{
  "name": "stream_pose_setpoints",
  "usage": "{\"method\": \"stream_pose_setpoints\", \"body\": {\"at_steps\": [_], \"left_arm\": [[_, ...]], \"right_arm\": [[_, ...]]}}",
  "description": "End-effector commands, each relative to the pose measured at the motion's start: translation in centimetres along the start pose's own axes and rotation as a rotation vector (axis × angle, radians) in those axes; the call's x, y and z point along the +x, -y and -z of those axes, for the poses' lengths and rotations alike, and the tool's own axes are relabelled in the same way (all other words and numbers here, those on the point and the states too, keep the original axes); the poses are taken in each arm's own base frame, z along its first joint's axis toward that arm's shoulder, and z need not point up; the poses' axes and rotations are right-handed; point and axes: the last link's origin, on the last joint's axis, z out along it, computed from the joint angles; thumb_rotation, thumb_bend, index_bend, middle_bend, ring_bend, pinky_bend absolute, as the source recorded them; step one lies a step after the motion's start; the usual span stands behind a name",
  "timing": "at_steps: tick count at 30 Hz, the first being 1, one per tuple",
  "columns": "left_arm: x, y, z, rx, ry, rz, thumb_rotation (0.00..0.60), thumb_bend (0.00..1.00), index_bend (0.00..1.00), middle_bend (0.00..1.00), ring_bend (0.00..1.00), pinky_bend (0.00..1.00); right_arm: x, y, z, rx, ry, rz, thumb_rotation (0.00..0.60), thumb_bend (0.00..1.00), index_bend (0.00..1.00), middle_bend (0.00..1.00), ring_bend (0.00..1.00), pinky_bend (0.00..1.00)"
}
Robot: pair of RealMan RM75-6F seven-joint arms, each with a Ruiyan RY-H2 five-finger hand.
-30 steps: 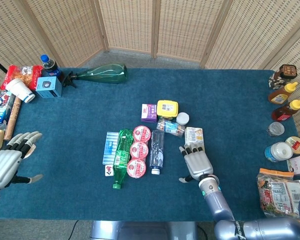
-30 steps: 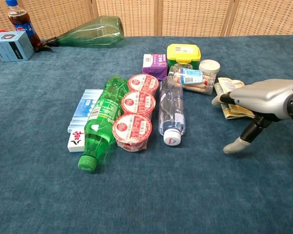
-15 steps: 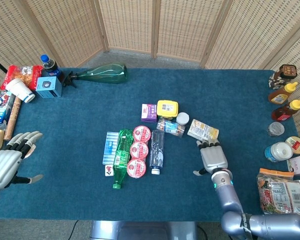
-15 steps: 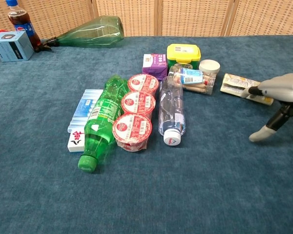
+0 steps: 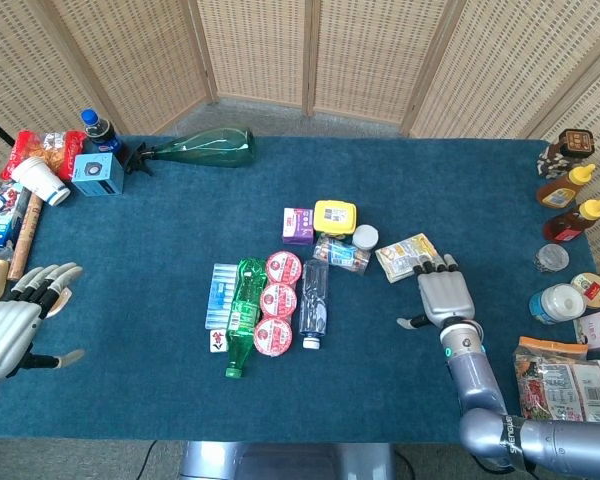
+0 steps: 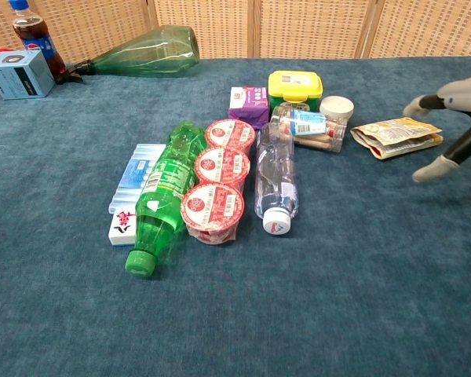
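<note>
Right hand (image 5: pixel 446 297) drawn back — snack packet (image 5: pixel 406 256) at fingertips

Silver robot hand (image 5: pixel 445 297) — pale fingertips

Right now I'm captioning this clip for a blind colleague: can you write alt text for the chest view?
At the right edge, the robot's right hand hovers open beside a flat snack packet on a blue cloth table. Mid-table lie a green bottle, three red-lidded cups and a clear bottle, side by side.
</note>
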Motion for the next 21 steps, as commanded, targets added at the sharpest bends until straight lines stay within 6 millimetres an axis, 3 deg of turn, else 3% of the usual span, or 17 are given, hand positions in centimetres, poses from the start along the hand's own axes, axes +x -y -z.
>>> {"method": "stream_pose_setpoints", "body": {"at_steps": [1, 21], "left_arm": [[0.1, 0.0, 0.1, 0.001, -0.003, 0.001, 0.600, 0.00, 0.00, 0.00, 0.00, 0.00], [0.4, 0.6, 0.9, 0.022, -0.012, 0.013, 0.600, 0.00, 0.00, 0.00, 0.00, 0.00]], "right_arm": [[0.4, 1.0, -0.8, 0.056, -0.030, 0.015, 0.391, 0.00, 0.00, 0.00, 0.00, 0.00], [1.3, 3.3, -6.0, 0.104, -0.016, 0.037, 0.388, 0.00, 0.00, 0.00, 0.00, 0.00]]}}
